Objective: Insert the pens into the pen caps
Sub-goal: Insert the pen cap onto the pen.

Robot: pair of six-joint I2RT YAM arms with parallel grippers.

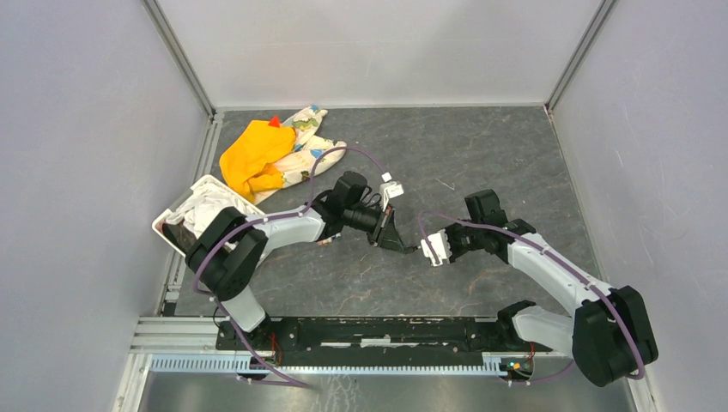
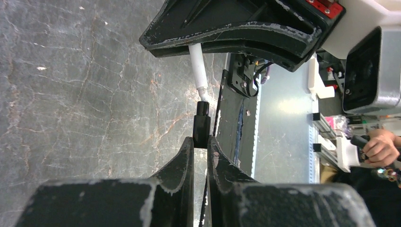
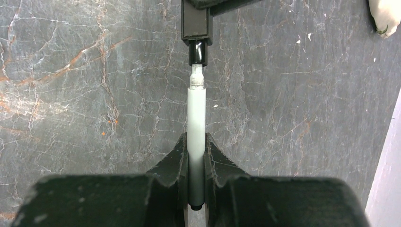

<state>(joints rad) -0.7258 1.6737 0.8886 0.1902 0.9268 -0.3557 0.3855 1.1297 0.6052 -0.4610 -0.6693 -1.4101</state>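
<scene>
My right gripper [image 3: 196, 139] is shut on a white-barrelled pen [image 3: 196, 113] and holds it above the dark table. The pen's tip [image 3: 196, 73] meets the open end of a dark pen cap [image 3: 197, 52]. My left gripper [image 2: 201, 142] is shut on that cap [image 2: 202, 125], and the pen [image 2: 198, 71] runs in line with it from the right gripper's fingers [image 2: 236, 33]. In the top view the left gripper [image 1: 400, 243] and right gripper [image 1: 427, 249] face each other tip to tip at mid table. The blue and cream caps lie on the table beside the left arm.
An orange cloth [image 1: 253, 159] and a patterned cloth [image 1: 307, 142] lie at the back left. A white tray [image 1: 165, 221] holding pale cloth stands at the left edge. A small pale scrap [image 1: 444, 183] lies behind the grippers. Grey walls enclose the table.
</scene>
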